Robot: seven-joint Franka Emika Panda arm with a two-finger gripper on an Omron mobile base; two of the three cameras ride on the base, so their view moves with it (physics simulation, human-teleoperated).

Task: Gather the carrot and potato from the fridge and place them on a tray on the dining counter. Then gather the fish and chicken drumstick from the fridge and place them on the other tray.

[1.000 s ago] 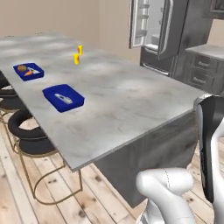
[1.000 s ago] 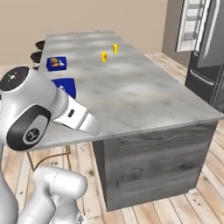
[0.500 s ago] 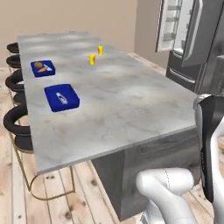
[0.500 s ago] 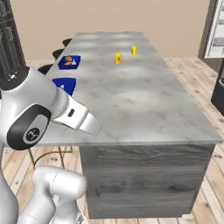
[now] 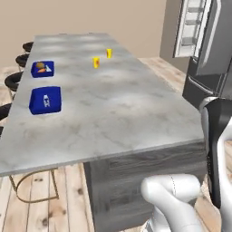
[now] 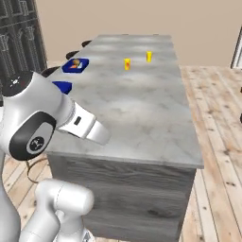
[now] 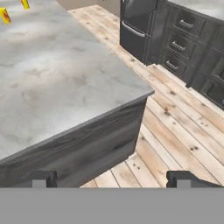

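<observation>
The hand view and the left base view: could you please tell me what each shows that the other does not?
Hand view alone: the open gripper and dark drawer cabinets beyond the wooden floor. Left base view alone: two blue trays, black stools and the open fridge door. Both: the grey dining counter and two yellow items.

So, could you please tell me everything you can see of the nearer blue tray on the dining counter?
The nearer blue tray is a shallow, roughly square, deep blue dish with a raised rim, plastic-looking. It lies flat on the grey marbled dining counter, near the edge lined with dark stools. Something small and pale lies in its middle, too small to identify. A second blue tray sits farther along the same edge, apart from it. Nothing else touches it.
</observation>
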